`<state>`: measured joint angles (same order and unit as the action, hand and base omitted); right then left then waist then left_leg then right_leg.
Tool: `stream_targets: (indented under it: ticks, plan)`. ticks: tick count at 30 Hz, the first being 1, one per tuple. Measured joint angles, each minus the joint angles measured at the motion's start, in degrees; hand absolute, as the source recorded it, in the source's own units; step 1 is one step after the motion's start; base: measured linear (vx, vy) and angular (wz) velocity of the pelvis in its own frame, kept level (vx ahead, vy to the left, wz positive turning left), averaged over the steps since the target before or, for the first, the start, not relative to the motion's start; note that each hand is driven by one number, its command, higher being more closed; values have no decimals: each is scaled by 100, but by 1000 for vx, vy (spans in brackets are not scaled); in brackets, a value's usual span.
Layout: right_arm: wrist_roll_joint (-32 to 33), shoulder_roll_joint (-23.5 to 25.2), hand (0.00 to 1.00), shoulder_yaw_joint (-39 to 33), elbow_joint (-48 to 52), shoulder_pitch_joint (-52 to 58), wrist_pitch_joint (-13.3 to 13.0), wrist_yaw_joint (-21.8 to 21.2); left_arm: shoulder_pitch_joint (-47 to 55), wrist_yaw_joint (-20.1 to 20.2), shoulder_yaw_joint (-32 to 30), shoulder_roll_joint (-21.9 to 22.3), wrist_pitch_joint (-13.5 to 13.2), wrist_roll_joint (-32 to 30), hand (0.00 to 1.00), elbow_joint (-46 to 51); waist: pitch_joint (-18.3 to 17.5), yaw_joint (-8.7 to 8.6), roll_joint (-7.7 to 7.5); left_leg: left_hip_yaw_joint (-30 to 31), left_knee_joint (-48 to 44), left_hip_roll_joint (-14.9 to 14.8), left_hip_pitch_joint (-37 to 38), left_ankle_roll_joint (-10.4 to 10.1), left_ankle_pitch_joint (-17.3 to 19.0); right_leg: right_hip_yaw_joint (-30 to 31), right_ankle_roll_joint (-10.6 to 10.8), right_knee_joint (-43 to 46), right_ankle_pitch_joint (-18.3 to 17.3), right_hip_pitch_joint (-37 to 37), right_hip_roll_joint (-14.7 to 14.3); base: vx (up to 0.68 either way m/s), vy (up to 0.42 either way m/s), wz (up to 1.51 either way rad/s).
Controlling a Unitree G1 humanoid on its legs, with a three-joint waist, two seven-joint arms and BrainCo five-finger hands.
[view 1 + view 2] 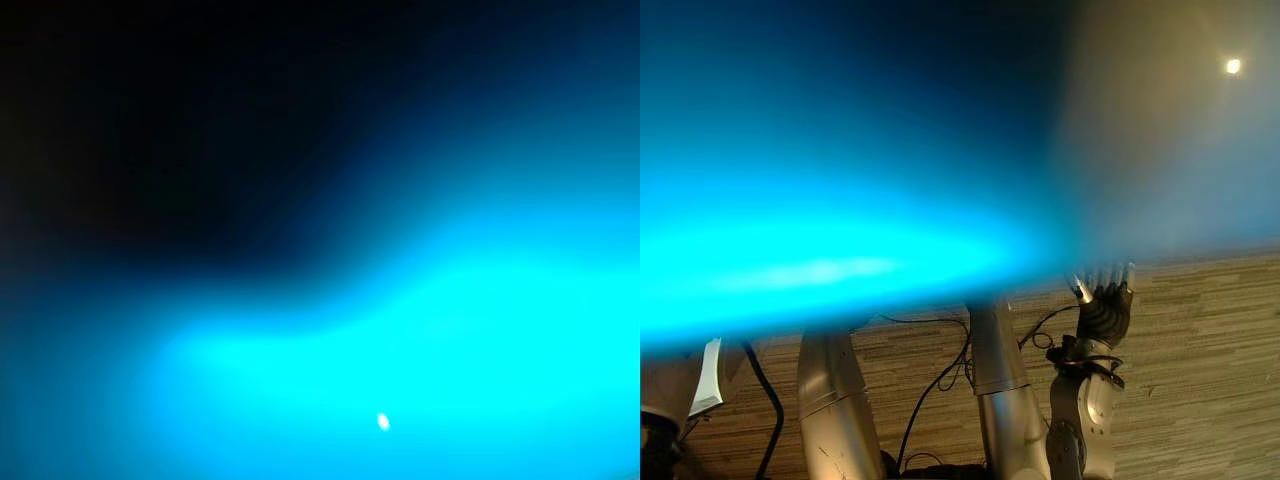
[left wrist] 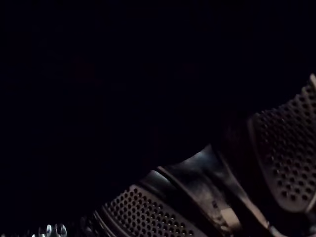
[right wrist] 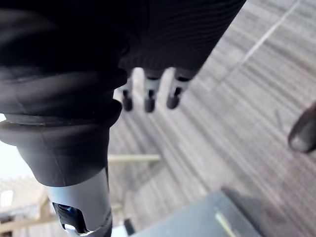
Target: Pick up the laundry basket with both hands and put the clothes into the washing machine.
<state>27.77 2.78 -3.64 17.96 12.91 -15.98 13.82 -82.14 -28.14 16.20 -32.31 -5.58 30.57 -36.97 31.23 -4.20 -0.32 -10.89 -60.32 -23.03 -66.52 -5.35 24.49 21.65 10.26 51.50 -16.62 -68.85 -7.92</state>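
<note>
A blurred blue mass (image 1: 820, 200) sits right against the head camera, covering the left and middle of the frame. It may be the laundry basket, but its shape, rim and contents cannot be made out. At the lower left a white slip (image 1: 708, 378) is cut off and unreadable. The left wrist view is mostly black, with the perforated metal of the washing machine drum (image 2: 289, 148) at its lower right; the left hand's state cannot be told. At the lower right of the right eye view, the right hand (image 1: 1105, 310) hangs over the wood floor (image 1: 1210, 380), fingers (image 3: 148, 101) straight, released, grasping nothing.
</note>
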Motion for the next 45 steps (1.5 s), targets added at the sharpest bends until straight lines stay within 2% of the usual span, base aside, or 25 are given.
stream_targets:
  ticks: [2,4,5,7,8,10,11,13,14,16,19,21,23,26,28,29,31,32,33,34,37,41,45]
  plan:
    - [-1,-51,0,-105,-1,79,-104,8,-18,-328,300,-54,-6,-326,100,1,0,10,0,-6,-73,0,-5,0,-1,21,-2,53,3,-19,-9,10,61,-8]
    - [-10,-174,0,-135,39,101,-235,27,-42,-829,633,-159,32,-1025,100,0,-2,26,-1,25,-130,-3,-44,5,1,-3,-3,138,2,-57,-21,23,54,-1]
    - [-10,-205,0,-144,40,101,-275,29,-50,-929,713,-193,49,-1228,100,0,-3,31,0,49,-150,-9,-64,6,2,-23,-4,159,1,-69,-25,17,42,1]
    - [-14,-270,0,-258,46,102,-441,105,-88,-1316,1020,-303,357,-2373,100,-38,-11,43,-5,131,-181,-13,-115,5,2,-122,-26,233,-11,-115,-32,15,39,5]
    - [-14,-282,0,-294,44,102,-483,117,-123,-1357,1130,-328,405,-2569,100,-101,-22,45,-17,136,-181,-14,-125,5,2,-129,-39,244,-18,-133,-33,17,36,5]
    - [-15,-383,0,-331,46,101,-623,222,-190,-1413,1531,-440,725,-3397,100,-236,-26,66,-22,174,-176,-14,-149,4,2,-156,-68,282,-37,-158,-49,19,37,4]
    - [-15,-394,0,-332,46,101,-633,238,-201,-1428,1604,-459,795,-3615,0,-249,-33,67,-22,187,-176,-13,-165,4,2,-168,-75,292,-41,-171,-49,16,38,7]
    - [-13,-393,0,-325,25,102,-665,257,-241,-1417,1864,-523,1154,-4767,0,-397,-127,76,-40,221,-172,-9,-265,4,2,-205,-99,339,-57,-275,-47,13,47,6]
    - [-13,-393,0,-322,24,101,-682,259,-253,-1396,1934,-545,1226,-5025,0,-419,-156,79,-37,236,-169,-10,-298,-1,-1,-221,-100,339,-57,-303,-47,12,50,5]
    - [-8,-382,0,-274,-38,101,-788,274,-258,-965,1965,-578,1435,-5754,0,-431,-190,71,-49,268,-148,-10,-346,-54,-31,-275,-105,342,-60,-337,-56,11,43,4]
    - [-9,-375,0,-148,-158,101,-801,305,-301,-683,1960,-585,1573,-6052,0,-605,-216,53,-95,263,-92,-10,-354,-98,-58,-278,-109,332,-61,-360,-62,17,46,5]
    - [-9,-365,0,28,-186,100,-792,359,-334,-432,1846,-518,1724,-6040,0,-772,-241,46,-140,260,-45,-15,-362,-120,-81,-285,-110,310,-61,-376,-72,19,51,2]
    - [-7,-338,0,116,-185,99,-768,356,-417,-278,1560,-318,1772,-5893,0,-1019,-246,52,-145,251,-20,-15,-367,-133,-88,-277,-113,277,-59,-380,-73,19,53,-1]
    - [0,-217,0,220,-178,99,-606,342,-433,-94,989,-122,1668,-4886,0,-1091,-248,43,-143,244,-3,-13,-367,-131,-94,-270,-107,233,-48,-363,-69,22,62,-1]
    - [49,-38,0,248,-179,100,-456,333,-433,-62,443,36,1406,-3659,0,-1115,-248,31,-143,245,5,-2,-371,-131,-96,-272,-106,230,-47,-360,-58,24,59,2]
    - [87,6,0,248,-179,99,-412,330,-433,-53,343,74,1349,-3365,0,-1129,-248,28,-143,244,12,3,-371,-124,-104,-273,-106,230,-47,-360,-52,25,58,6]
    - [116,84,0,266,-179,99,-245,326,-449,57,96,211,981,-1516,0,-1171,-251,16,-135,244,36,25,-371,-112,-131,-286,-104,230,-48,-361,-28,26,56,7]
    - [113,84,0,269,-178,99,-202,324,-460,142,74,237,853,-899,0,-1170,-251,14,-134,245,39,27,-371,-111,-135,-288,-103,232,-48,-361,-25,26,55,5]
    - [112,84,0,270,-179,99,-120,327,-469,308,-36,311,649,-13,0,-1165,-252,4,-133,251,41,37,-372,-119,-148,-294,-101,240,-49,-360,-17,27,55,4]
    - [112,84,0,270,-179,99,-96,327,-485,415,-122,371,509,522,0,-1147,-252,-7,-133,267,42,56,-376,-127,-160,-299,-100,250,-49,-360,-10,26,56,5]
    - [101,85,0,280,-177,99,-13,246,-482,603,-236,419,243,1319,0,-1041,-251,-34,-133,295,40,93,-385,-120,-181,-306,-91,285,-57,-363,4,31,61,6]
    - [101,85,0,412,-169,100,121,134,-426,810,-333,428,18,2290,0,-906,-251,-48,-132,303,30,106,-384,-122,-182,-310,-77,322,-69,-363,11,29,57,3]
    - [89,85,0,475,-32,102,143,63,131,815,-361,380,-210,2282,0,217,-248,-37,-127,335,24,124,-385,-136,-194,-337,-62,378,-106,-361,21,29,51,5]
